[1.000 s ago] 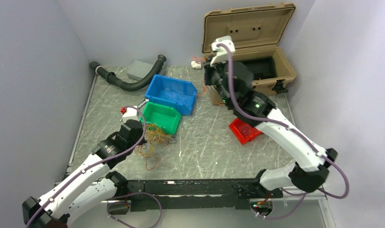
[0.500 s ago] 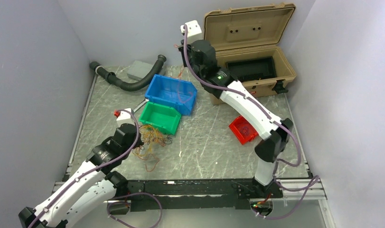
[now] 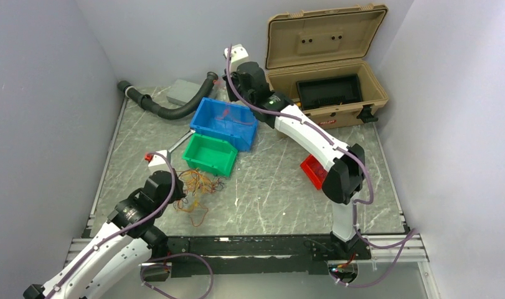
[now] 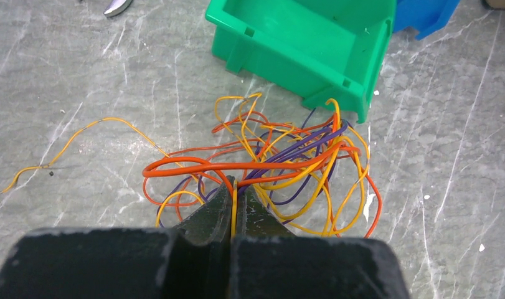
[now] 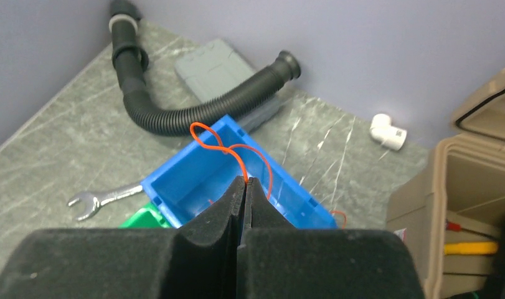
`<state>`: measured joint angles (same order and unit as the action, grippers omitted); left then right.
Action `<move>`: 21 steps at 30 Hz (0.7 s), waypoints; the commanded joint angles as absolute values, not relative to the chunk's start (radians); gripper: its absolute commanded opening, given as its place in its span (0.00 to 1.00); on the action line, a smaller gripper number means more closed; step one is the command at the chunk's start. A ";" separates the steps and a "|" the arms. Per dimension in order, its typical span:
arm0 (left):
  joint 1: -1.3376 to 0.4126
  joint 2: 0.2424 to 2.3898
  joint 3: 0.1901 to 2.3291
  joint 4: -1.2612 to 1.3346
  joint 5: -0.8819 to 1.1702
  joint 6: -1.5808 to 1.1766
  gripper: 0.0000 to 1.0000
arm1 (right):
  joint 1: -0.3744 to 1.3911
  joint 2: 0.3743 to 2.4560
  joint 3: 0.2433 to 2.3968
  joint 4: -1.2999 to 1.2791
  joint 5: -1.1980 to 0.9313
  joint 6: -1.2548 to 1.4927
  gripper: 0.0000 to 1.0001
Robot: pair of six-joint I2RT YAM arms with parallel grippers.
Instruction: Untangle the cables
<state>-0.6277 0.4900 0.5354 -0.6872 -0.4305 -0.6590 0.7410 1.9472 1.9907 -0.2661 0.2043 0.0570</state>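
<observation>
Left hand (image 4: 233, 193) clamps a yellow cable (image 4: 234, 202), right hand (image 5: 245, 187) a red cable (image 5: 240, 163); only wrist views show this.

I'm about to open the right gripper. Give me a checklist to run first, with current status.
1. Grip: right gripper shut on the red-orange wire: ok.
2. Drop spot: that wire hangs over the blue bin: ok.
3. Separation: held wire free of the tangle: ok, no strand visibly links them.
4. Anchor: left gripper shut on a yellow wire: ok.
5. Job done: not ok; orange, yellow and purple wires loop together beside the green bin.
</observation>
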 commanded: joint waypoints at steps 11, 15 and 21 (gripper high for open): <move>-0.625 0.573 0.548 -0.645 -0.397 -0.631 0.00 | 0.711 1.852 1.694 -0.128 0.092 0.170 0.00; -0.624 0.579 0.545 -0.635 -0.393 -0.626 0.00 | 0.698 1.857 1.632 -0.113 0.070 0.192 0.00; -0.623 0.604 0.556 -0.633 -0.388 -0.619 0.00 | 0.687 1.860 1.626 -0.134 0.058 0.199 0.67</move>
